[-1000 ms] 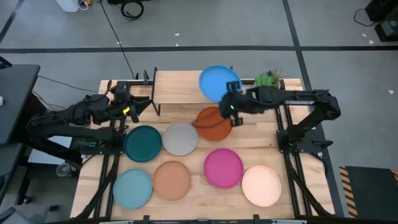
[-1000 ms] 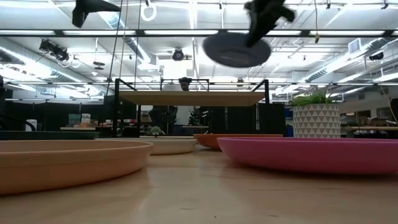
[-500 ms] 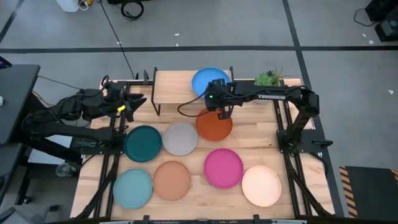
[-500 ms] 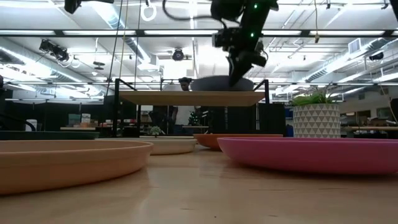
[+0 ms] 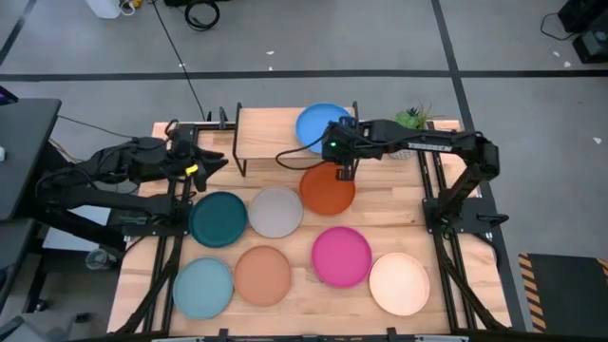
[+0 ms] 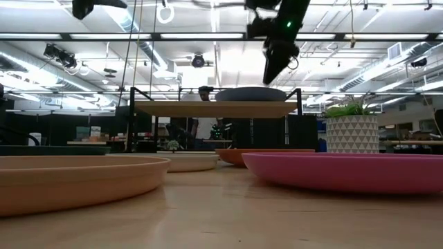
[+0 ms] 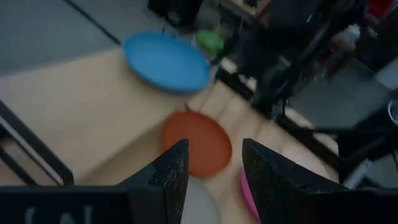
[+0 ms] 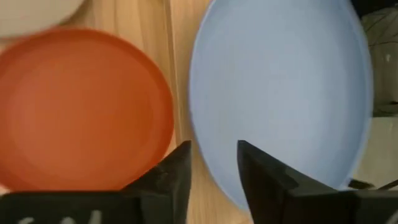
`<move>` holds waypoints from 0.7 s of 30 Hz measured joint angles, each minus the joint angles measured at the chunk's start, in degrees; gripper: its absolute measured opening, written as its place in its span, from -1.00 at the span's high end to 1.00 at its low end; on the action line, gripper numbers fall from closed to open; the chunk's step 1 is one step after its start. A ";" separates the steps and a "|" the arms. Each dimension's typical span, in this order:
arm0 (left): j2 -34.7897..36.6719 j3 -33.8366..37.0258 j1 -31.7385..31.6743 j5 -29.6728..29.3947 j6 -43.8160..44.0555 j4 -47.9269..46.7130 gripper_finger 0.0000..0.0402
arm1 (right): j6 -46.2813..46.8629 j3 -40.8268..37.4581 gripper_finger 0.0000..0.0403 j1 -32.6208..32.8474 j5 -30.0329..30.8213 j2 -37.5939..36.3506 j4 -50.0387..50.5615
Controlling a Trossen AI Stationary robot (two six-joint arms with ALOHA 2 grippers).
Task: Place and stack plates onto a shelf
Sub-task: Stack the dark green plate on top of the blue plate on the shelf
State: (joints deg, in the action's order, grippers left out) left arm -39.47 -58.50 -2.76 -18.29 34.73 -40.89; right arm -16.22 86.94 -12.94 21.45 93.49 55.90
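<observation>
The blue plate [image 5: 322, 126] lies flat on the right end of the shelf [image 5: 268, 133], its rim level in the low view [image 6: 250, 94], where it shows only as a dark lens on the wooden top [image 6: 214, 108]. The right gripper [image 5: 344, 169] hangs just above and in front of it, over the gap between blue and orange [image 5: 328, 189]; its fingers [image 8: 166, 177] stand spread, holding nothing, with the blue plate [image 8: 283, 93] beyond one finger and the orange [image 8: 81, 109] beyond the other. The low view shows that gripper [image 6: 271, 69] clear of the plate, pointing down.

The left gripper [image 5: 211, 161] waits just to the left of the shelf, its fingers [image 7: 169, 180] parted and empty; ahead of them its wrist camera catches the blue plate [image 7: 165, 61] tilted in perspective on the shelf and the orange one [image 7: 196, 142] nearer.

The high view takes in the rest on the table [image 5: 418, 237]: teal [image 5: 218, 219], grey [image 5: 275, 211], magenta [image 5: 341, 256], tan [image 5: 262, 275], blue-green [image 5: 202, 288] and cream [image 5: 399, 283], all flat and apart. A potted plant [image 5: 409, 119] sits beyond the right arm. No writing is legible.
</observation>
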 joint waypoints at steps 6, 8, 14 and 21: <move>-4.03 0.04 1.07 7.44 3.75 -10.48 0.18 | 3.84 0.00 0.16 1.44 0.05 -6.29 2.31; -5.55 0.04 2.37 9.58 4.12 -12.22 0.18 | 5.14 0.00 0.15 1.83 0.72 -8.34 3.71; -12.35 0.04 9.91 17.45 6.98 -14.56 0.18 | 10.16 0.00 0.15 2.04 2.62 -14.51 5.77; -19.70 0.04 19.10 10.24 8.08 -13.80 0.18 | 15.46 0.00 0.15 2.04 -3.41 -19.68 6.04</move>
State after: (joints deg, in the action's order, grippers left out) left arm -59.17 -58.46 16.33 -8.05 42.81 -54.69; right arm -0.76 86.94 -10.90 18.04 73.81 61.93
